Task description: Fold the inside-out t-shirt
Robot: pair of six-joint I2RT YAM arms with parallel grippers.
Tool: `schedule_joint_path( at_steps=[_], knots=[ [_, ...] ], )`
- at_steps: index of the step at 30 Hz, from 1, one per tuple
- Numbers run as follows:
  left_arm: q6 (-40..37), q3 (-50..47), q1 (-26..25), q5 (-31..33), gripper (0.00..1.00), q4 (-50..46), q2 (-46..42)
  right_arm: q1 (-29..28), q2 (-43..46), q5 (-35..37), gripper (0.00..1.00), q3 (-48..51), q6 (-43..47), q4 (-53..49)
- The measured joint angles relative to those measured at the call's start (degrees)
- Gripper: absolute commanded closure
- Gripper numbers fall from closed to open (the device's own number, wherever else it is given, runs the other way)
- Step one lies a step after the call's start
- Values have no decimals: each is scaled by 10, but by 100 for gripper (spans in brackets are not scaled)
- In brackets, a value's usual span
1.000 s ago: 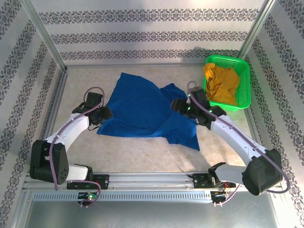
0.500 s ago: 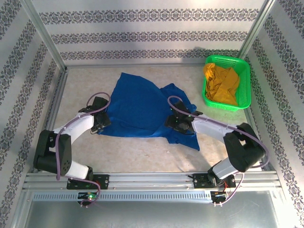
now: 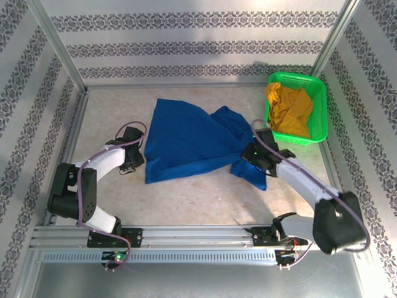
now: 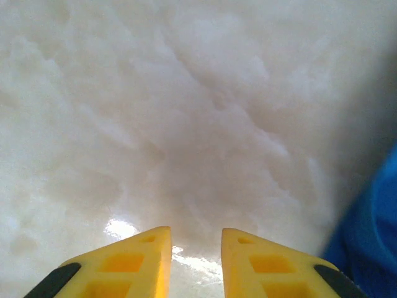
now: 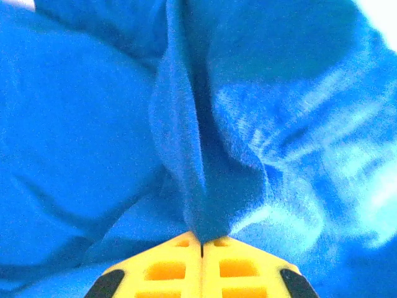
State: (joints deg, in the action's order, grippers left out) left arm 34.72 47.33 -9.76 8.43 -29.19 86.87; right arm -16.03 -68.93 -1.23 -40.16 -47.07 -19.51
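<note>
The inside-out t-shirt is royal blue and lies crumpled across the middle of the table. My right gripper sits at its lower right part. In the right wrist view the yellow fingers are pressed together, and my right gripper pinches a raised fold of the blue t-shirt. My left gripper rests low on the table just left of the shirt's lower left edge. In the left wrist view my left gripper has a narrow gap over bare table, with a sliver of the t-shirt at the right.
A green basket at the back right holds a mustard-yellow garment. Patterned walls and a metal frame enclose the table on three sides. A rail runs along the near edge.
My right gripper has shut on a fold of the shirt and pulled it rightward. The shirt's lower left edge has slid right, away from the left gripper, whose jaws have narrowed.
</note>
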Motion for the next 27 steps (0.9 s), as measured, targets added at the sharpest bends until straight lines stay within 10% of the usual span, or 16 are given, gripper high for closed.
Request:
schedule_joint_path(
  at_steps=[9,15,27],
  knots=[
    [4,9,-14,-30,59,0,-49,31,32,-15,100,44,10,-19],
    [43,-12,-144,-36,49,0,-112,31,28,-19,100,45,9,-16],
    [131,-26,-232,45,38,-52,0,44,27,-36,100,30,5,-13]
  ],
)
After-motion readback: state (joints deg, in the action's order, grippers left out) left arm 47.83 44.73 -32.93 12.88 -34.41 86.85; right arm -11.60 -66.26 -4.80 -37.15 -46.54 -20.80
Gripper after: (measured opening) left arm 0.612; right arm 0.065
